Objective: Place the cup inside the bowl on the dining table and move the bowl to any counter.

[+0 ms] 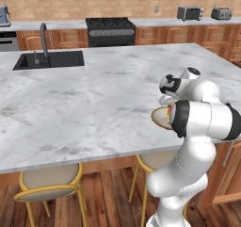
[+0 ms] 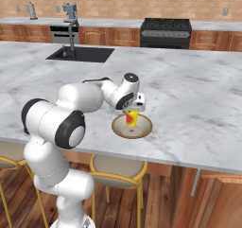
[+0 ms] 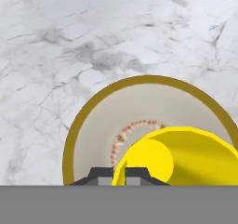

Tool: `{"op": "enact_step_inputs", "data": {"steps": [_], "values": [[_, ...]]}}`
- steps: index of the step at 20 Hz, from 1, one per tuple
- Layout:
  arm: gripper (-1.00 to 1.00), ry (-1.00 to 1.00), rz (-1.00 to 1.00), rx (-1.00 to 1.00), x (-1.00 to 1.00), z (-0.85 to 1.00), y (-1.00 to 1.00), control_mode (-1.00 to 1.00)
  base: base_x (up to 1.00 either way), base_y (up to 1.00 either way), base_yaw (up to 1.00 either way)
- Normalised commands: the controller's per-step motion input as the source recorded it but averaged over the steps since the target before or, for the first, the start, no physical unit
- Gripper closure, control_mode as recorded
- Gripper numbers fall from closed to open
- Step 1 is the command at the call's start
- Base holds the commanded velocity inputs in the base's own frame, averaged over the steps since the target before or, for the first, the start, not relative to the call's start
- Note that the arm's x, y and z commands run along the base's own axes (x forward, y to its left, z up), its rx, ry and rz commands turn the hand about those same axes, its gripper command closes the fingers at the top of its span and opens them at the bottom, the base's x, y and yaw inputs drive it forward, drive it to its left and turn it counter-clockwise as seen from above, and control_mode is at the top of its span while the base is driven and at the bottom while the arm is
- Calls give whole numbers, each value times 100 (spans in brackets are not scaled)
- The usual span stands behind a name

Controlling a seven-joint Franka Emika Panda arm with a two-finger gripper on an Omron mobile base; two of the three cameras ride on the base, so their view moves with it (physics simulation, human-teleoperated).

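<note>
We see the gripper (image 2: 133, 111) pinching the yellow cup (image 2: 132, 119) above the bowl (image 2: 132, 127), which sits on the dining table (image 2: 189, 94) near its front edge, at six o'clock. We read no writing; the cup's red mark is illegible.

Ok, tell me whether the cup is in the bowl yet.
Over it, gripped; resting inside: cannot tell. The cup hangs from the shut jaws above the middle of the bowl.

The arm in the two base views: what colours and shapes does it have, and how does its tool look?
The arm is built of glossy white rounded segments, with black bands at the joints. Its tool has a white body; in the hand view its two fingertips are small, dark and blocky. No cables are visible.
</note>
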Motion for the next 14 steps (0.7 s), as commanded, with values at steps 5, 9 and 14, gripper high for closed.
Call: {"op": "enact_step_inputs", "data": {"steps": [5,9,14], "values": [[100,0,0,-5,0,-11,0,-100,0,0,0],[100,0,0,-2,0,-10,0,-100,0,0,0],[100,0,1,-1,1,-18,0,-100,0,0,0]]}}
